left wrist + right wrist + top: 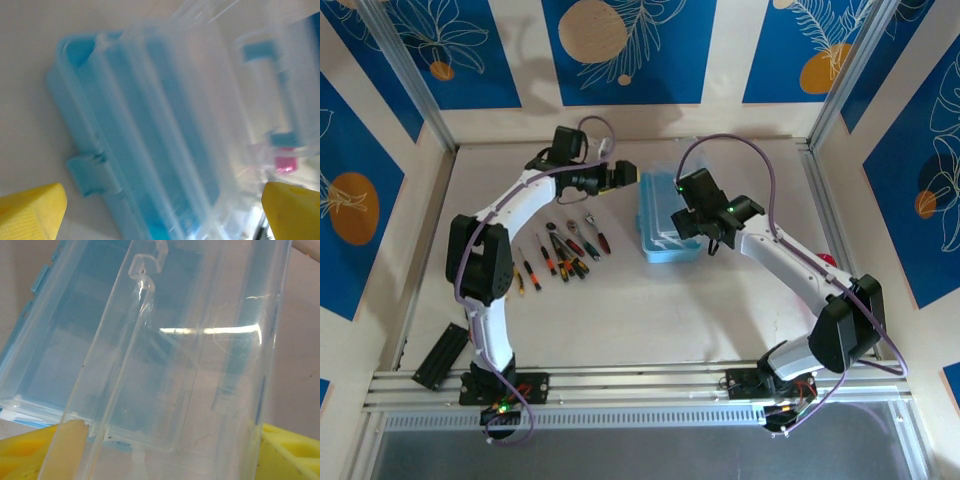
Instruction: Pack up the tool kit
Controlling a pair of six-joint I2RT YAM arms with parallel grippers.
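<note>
Blue see-through plastic is what we look at first: the tool case (670, 218) sits on the table (650, 310), in the middle and away from the arm bases. Its clear lid (190, 340) looks lifted up. The small tools (565, 255) lie in a row on the table, to the left of the case.

Our left gripper (623, 174) hangs just beside the far left corner of the case. Its 2 yellow fingers (30, 210) are spread wide and hold nothing. Our right gripper (708, 232) is over the case, and the lid runs between its 2 yellow pads (290, 450). We cannot tell if it is pinching the lid or not.

We think the step now is getting the lid fully open. To do it well, we should move slowly and keep the case from sliding. We should also tip the lid all the way back, so it does not fall shut before we fetch the tools.
</note>
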